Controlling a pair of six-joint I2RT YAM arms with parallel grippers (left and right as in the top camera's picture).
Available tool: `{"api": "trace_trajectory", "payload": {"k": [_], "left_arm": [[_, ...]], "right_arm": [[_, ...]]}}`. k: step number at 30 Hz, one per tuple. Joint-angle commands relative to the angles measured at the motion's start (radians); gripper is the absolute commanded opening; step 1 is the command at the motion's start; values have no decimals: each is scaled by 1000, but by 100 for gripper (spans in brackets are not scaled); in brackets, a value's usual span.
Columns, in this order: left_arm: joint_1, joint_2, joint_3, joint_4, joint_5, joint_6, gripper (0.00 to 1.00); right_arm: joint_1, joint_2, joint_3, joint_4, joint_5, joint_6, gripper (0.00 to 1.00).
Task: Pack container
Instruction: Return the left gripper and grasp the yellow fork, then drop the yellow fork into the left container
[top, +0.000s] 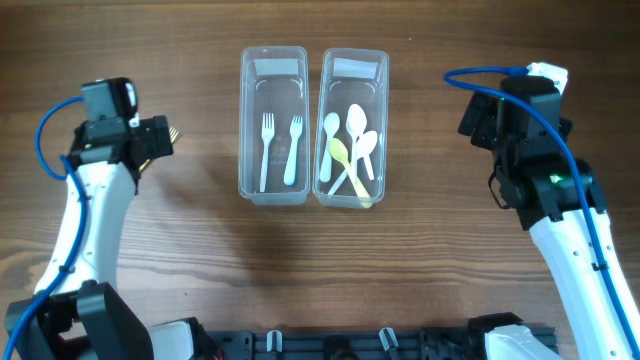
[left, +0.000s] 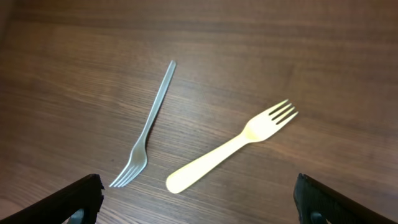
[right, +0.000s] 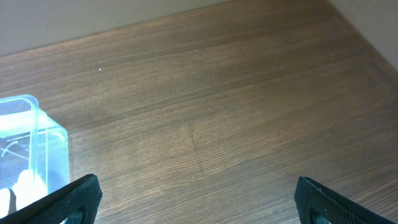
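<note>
Two clear plastic containers stand side by side at the table's middle back. The left container (top: 273, 60) holds two white forks (top: 279, 150). The right container (top: 354, 62) holds several spoons (top: 350, 150), white and yellow. In the left wrist view a silvery fork (left: 148, 130) and a pale yellow fork (left: 230, 146) lie on the wood under my left gripper (left: 199, 202), which is open and empty above them. My right gripper (right: 199, 199) is open and empty over bare wood, right of the containers; a corner of the right container (right: 31, 149) shows at its left.
The left arm (top: 110, 130) hovers at the table's left side, hiding the loose forks from overhead except a yellow tip (top: 175, 131). The right arm (top: 530, 150) is at the right side. The table is brown wood.
</note>
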Motion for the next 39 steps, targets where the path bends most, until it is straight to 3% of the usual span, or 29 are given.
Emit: {"api": "trace_trajectory", "payload": {"k": [1, 6, 10, 17, 26, 27, 30, 36, 39], "left_arm": [[56, 79, -1, 2, 114, 161, 100], [99, 218, -1, 52, 135, 257, 100], [98, 316, -1, 111, 185, 404, 97], [103, 350, -1, 200, 245, 639, 89], [103, 451, -1, 200, 272, 683, 85], [103, 459, -1, 199, 272, 682, 82], [103, 474, -1, 161, 283, 682, 52], [103, 474, -1, 119, 283, 648, 36], [103, 474, -1, 96, 294, 648, 24]], "right_arm": [[-2, 2, 14, 2, 17, -1, 100], [-2, 2, 14, 2, 17, -1, 100], [-2, 2, 14, 2, 17, -1, 100], [-2, 2, 14, 2, 17, -1, 100], [-2, 2, 14, 2, 17, -1, 100], [-2, 2, 14, 2, 16, -1, 100], [-2, 2, 14, 2, 17, -1, 100], [-2, 2, 14, 2, 17, -1, 100], [-2, 2, 14, 2, 17, -1, 100]]}}
